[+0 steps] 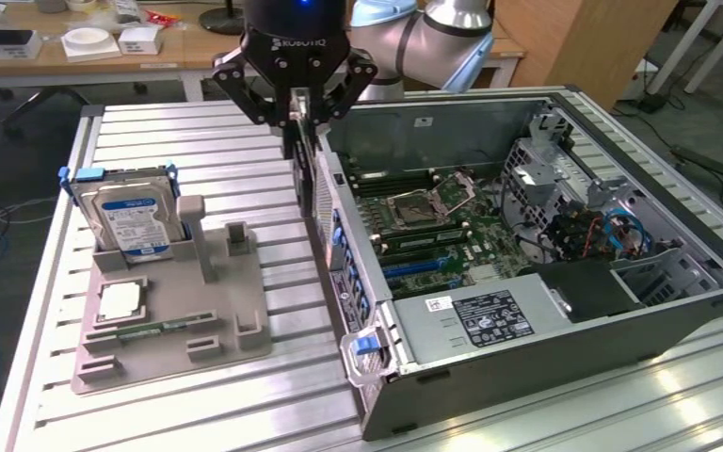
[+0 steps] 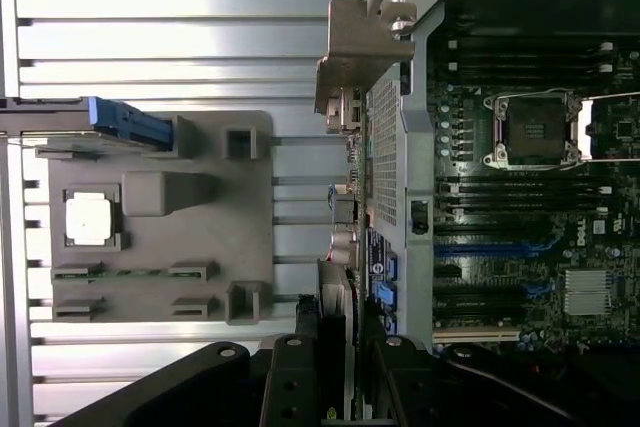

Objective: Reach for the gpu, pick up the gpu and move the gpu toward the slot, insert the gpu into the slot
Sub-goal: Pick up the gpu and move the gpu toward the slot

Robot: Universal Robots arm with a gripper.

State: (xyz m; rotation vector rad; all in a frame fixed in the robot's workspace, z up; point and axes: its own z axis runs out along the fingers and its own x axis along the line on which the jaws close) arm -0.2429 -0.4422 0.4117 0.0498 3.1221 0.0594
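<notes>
The gpu (image 1: 301, 169) hangs edge-on and upright from my gripper (image 1: 297, 118), whose fingers are shut on its upper edge. It is lifted off the table, above the gap between the grey holder tray and the open computer case, close to the case's wall. In the wrist view the card (image 2: 336, 292) runs away from the gripper (image 2: 335, 347), with its silvery bracket (image 2: 365, 42) at the far end. The slot (image 1: 418, 266) is a long blue strip on the green motherboard inside the case, also seen in the wrist view (image 2: 495, 247). The card is beside the case and well apart from the slot.
A grey holder tray (image 1: 173, 320) on the slatted table carries a blue-labelled hard drive (image 1: 129, 217), a processor chip (image 1: 120, 301) and a memory stick (image 1: 148, 331). The open case (image 1: 663, 311) holds the processor socket (image 1: 414, 209), a power supply (image 1: 488, 315) and cables (image 1: 613, 231).
</notes>
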